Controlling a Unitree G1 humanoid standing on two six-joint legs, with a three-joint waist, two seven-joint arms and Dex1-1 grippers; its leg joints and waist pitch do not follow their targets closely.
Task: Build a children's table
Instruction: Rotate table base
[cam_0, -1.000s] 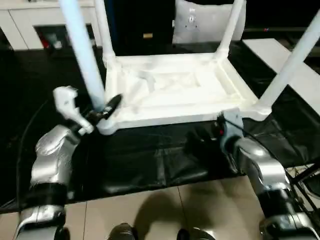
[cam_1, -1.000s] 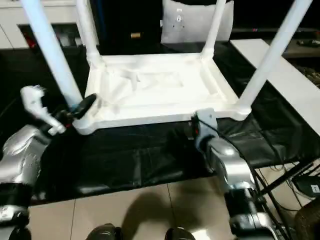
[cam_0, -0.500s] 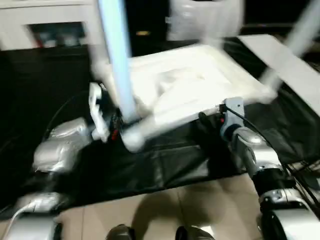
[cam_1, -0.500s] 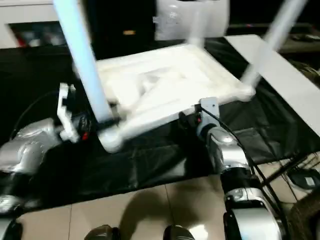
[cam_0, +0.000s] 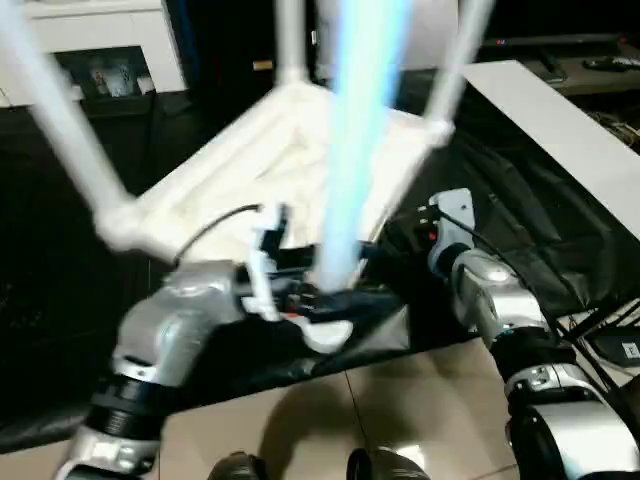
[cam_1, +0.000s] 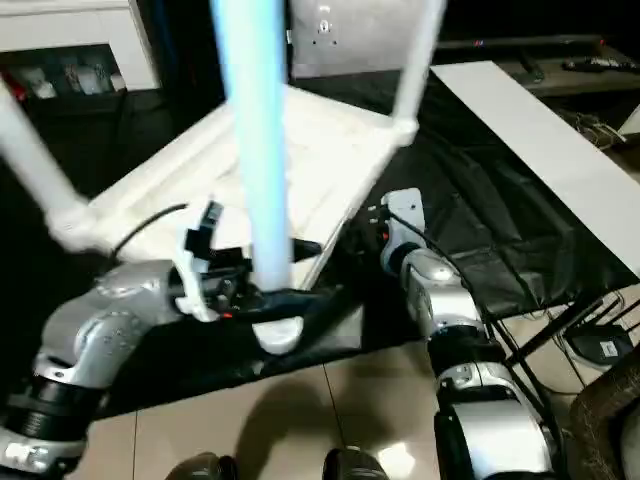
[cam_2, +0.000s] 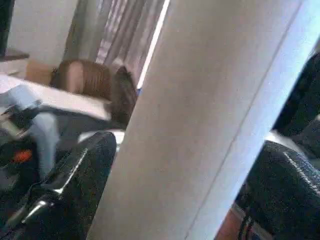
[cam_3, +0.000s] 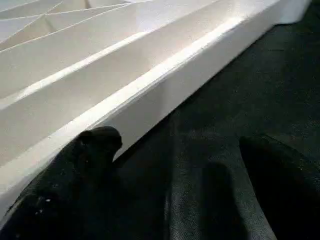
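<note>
The children's table lies upside down on the black cover of the tabletop, turned so that one corner points toward the robot at 6 o'clock, and its legs stand up. The left pincer pinches the near leg low down, close to the corner socket; in the left wrist view the leg passes between the two black fingers. The right pincer is spread, with one finger touching the white rim of the top at about 3 o'clock and the other apart over the cover. I judge that the main risk is the leg: if the left arm pulls it sideways, it can come loose from its socket or slip through the fingers. The corner still seems to be inside the tabletop edge. I can read no brand, label or writing.
</note>
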